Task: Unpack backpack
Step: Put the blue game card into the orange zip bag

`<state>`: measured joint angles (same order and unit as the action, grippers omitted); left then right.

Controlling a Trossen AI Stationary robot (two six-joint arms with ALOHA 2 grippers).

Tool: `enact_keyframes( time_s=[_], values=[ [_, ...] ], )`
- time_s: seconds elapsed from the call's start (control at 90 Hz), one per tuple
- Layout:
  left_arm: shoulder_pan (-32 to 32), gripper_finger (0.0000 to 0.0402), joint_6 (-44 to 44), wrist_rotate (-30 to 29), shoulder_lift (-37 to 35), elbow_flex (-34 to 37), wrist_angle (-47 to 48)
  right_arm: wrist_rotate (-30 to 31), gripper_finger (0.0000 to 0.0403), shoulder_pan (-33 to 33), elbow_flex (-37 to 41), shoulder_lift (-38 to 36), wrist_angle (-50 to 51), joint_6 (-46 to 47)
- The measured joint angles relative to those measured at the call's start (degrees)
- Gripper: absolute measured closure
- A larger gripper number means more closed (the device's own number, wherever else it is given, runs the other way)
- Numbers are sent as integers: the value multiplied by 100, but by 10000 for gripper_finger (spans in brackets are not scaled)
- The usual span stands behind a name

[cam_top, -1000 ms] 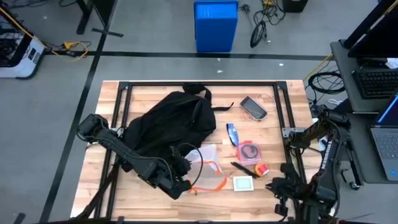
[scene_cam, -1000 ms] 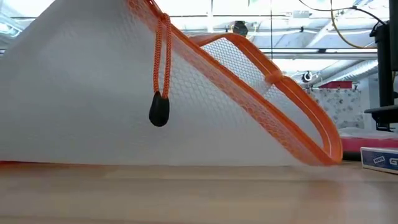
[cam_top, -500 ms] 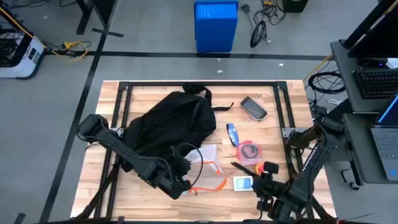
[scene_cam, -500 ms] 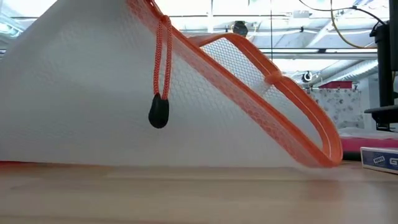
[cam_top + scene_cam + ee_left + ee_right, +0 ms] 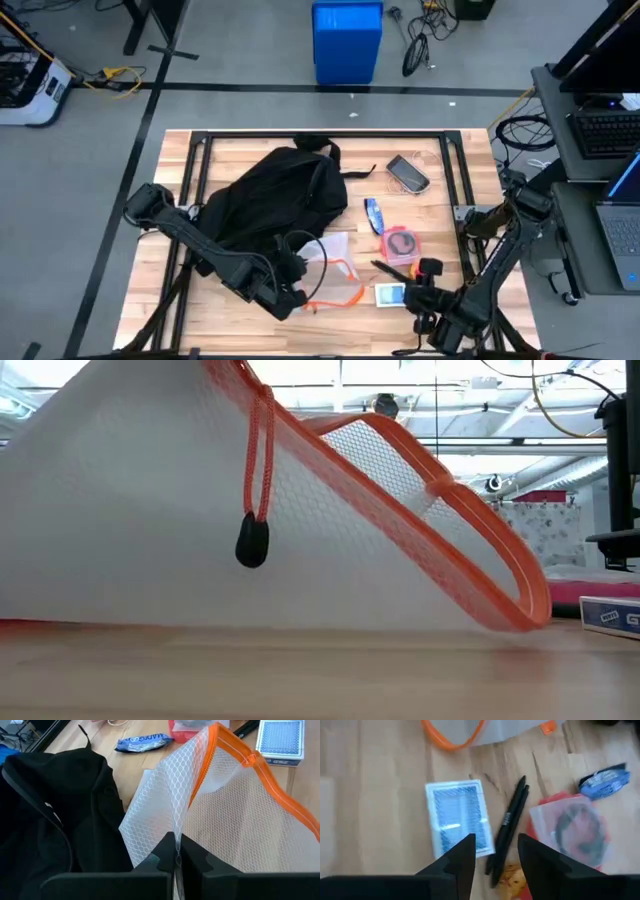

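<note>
The black backpack [image 5: 270, 195] lies on the table's left half and also shows in the left wrist view [image 5: 55, 820]. Just near and to the right of it, my left gripper [image 5: 291, 296] is shut on a white mesh pouch with orange trim [image 5: 335, 275]. The pouch fills the low view [image 5: 150, 510], and its black zipper pull [image 5: 252, 545] dangles on an orange cord. My right gripper [image 5: 415, 299] hovers open at the near right. Its fingers [image 5: 465, 857] stand over a blue card box [image 5: 457, 817] and touch nothing. My left gripper pinches a raised fold of the pouch's white mesh [image 5: 176, 847] between its two fingers. It comes at the pouch slanting from the table's left. The pouch stands up like a tent from the hold, with its lower edge [image 5: 250, 622] on the table.
On the right half of the table lie black pens [image 5: 510, 827], a red pouch [image 5: 572, 827], a blue wrapper [image 5: 374, 212] and a dark phone-like thing [image 5: 407, 172]. A black frame [image 5: 320, 137] runs round the tabletop. A blue bin [image 5: 347, 42] stands on the floor beyond.
My right gripper has swung from the table's near right corner toward the left, ending beside the blue card box. The pouch and my left gripper have kept still.
</note>
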<state>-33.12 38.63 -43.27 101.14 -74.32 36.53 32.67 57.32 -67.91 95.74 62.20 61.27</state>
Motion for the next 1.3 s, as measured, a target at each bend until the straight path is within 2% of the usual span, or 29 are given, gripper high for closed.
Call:
enact_keyframes(
  time_s=[0.133, 0.322, 0.433, 0.567, 0.656, 0.8, 0.967, 1.3],
  values=[
    [14, 402, 0, 0, 0, 0, 0, 11, 270, 2, 3, 0, -86, -354],
    [23, 402, 10, 0, 0, 0, -2, 4, 271, -71, 5, 0, -253, 56],
    [24, 402, 119, 2, 0, 0, -2, -413, 271, -213, 6, -2, -498, 64],
    [24, 402, 138, 2, 0, 0, -1, -498, 264, -377, 6, 47, -663, -20],
    [25, 402, 140, 42, 0, 0, -2, -875, 257, -508, 17, 92, -665, -129],
    [26, 402, 143, 81, -2, 0, -2, -1278, 240, -611, 19, 85, -710, -1077],
    [24, 402, 153, 82, -4, 0, -2, -1308, 236, -698, 19, 81, -729, -2103],
    [24, 402, 151, 81, -4, 0, -4, -1369, 254, -963, 12, 68, -1008, -1169]
  ],
)
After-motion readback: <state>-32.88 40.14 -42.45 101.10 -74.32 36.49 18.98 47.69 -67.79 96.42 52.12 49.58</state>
